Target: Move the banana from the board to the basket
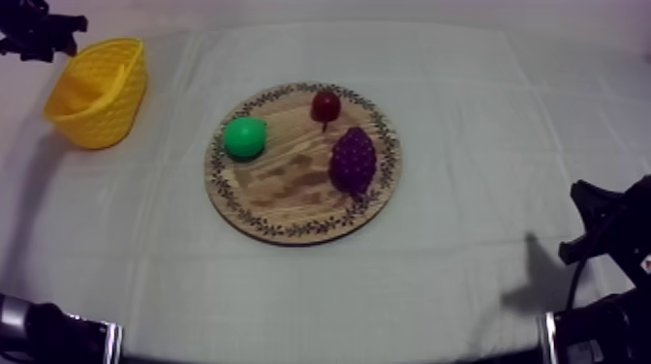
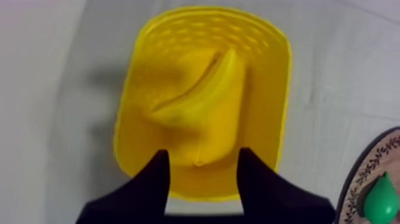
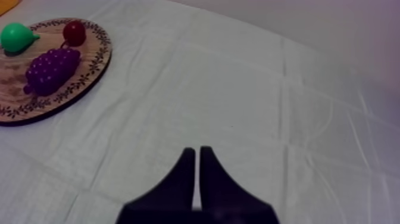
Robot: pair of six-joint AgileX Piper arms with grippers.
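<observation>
The banana [image 2: 208,95] lies inside the yellow basket [image 2: 140,89], its tip pointing toward the far rim. My left gripper [image 2: 202,158] hangs well above the basket's far rim, open, with nothing between its fingers. From above, the basket [image 1: 97,92] stands at the table's far left, with my left gripper [image 1: 41,34] beside its far corner. The round wooden board [image 1: 291,189] lies mid-table. My right gripper [image 3: 197,152] is shut on nothing over bare cloth, right of the board [image 3: 89,65].
On the board sit a green pear [image 1: 244,137], a small red fruit [image 1: 325,105] and a bunch of purple grapes [image 1: 353,161]. My right arm [image 1: 610,227] rests low at the table's right edge. Bare cloth runs between board and basket.
</observation>
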